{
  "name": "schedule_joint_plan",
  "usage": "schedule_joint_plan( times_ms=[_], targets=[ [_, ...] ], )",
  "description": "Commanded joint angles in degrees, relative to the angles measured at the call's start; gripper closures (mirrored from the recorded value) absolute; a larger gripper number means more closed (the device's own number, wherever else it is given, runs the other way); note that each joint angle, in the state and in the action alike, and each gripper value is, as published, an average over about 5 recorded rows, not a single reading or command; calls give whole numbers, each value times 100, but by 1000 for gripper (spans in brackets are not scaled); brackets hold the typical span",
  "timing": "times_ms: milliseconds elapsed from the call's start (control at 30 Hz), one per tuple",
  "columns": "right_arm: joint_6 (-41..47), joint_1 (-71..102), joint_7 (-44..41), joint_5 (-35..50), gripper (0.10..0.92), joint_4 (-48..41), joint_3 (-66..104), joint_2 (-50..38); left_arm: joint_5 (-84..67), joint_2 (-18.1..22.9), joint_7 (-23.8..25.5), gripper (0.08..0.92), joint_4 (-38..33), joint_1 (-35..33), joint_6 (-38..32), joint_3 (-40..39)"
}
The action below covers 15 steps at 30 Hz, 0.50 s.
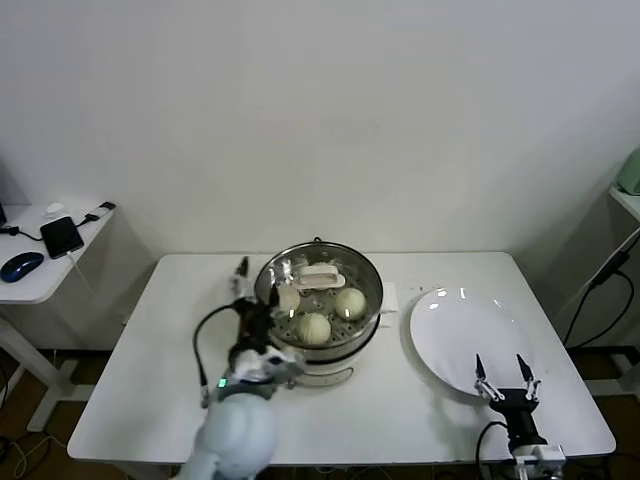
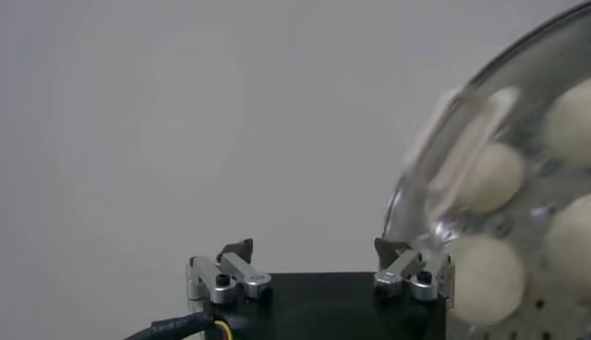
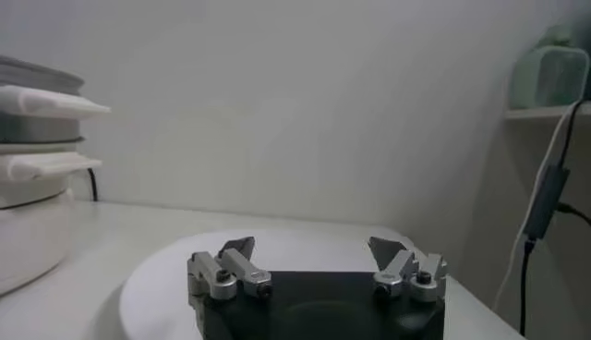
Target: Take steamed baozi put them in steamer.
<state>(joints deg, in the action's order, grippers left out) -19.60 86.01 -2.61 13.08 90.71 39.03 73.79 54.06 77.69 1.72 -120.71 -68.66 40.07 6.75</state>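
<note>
Readable text: you find none in any view.
Steamer (image 1: 318, 300): no brand or marking you can read.
Plate (image 1: 465, 340): plain white, no print.
Phone on side desk (image 1: 62, 236): dark, nothing legible.

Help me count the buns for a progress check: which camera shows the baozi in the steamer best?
The head view: it looks down into the steamer, showing the baozi under the glass lid. The left wrist view shows them blurred through the lid; the right wrist view shows only the steamer's side.

Left gripper (image 1: 252, 283) reaches forward, jaws apart; right gripper (image 1: 506, 373) waits low, jaws apart.
</note>
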Motion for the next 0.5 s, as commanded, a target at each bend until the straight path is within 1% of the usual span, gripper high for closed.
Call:
schedule_joint_plan(
  times_ms=[33, 100, 167, 233, 333, 400, 500],
  targets=[
    [-169, 76, -41, 29, 203, 250, 6, 2, -3251, -446, -1022, 177, -687, -253, -2293, 1061],
    [-162, 53, -29, 28, 203, 244, -10, 7, -4772, -560, -1244, 177, -654, -489, -2716, 1882],
    [-140, 26, -8, 32, 203, 232, -29, 8, -6140, -667, -1284, 177, -518, -769, -3019, 2616],
    [-100, -10, 26, 41, 203, 219, -45, 9, -7164, -831, -1280, 177, -234, -1052, -3264, 3115],
    [-13, -67, 58, 95, 203, 191, -70, 6, -7925, -1025, -1242, 177, 352, -1400, -3849, 3303],
    [33, -95, 62, 145, 203, 165, -88, 1, -8019, -1072, -1183, 177, 739, -1539, -4216, 3200],
    [82, -99, 45, 177, 203, 151, -103, -9, -8008, -1035, -1042, 177, 1272, -1602, -4501, 2965]
  ],
)
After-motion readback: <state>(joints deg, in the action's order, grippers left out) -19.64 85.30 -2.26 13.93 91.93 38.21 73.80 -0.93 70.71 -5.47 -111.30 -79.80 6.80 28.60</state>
